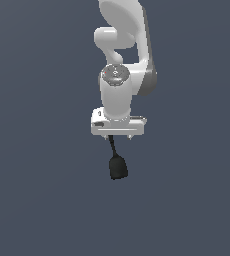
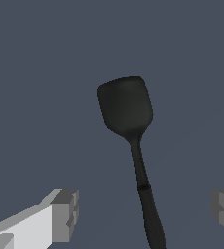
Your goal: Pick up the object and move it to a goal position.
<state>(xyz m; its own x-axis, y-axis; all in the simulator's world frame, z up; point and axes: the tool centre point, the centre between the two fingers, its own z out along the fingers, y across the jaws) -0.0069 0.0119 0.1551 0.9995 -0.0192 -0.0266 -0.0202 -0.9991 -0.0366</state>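
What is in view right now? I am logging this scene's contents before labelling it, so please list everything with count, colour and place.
object: one, matte black, thin stem with a wider rounded head; lies on the surface below the gripper, stem end nearest the gripper, between the fingers without touching them.
surface: one, plain dark blue-grey, fills the background of both views.
arm: one, white with grey joints, comes down from the top of the exterior view.
gripper: one, white body with grey fingers, open, one finger on each side of the stem.
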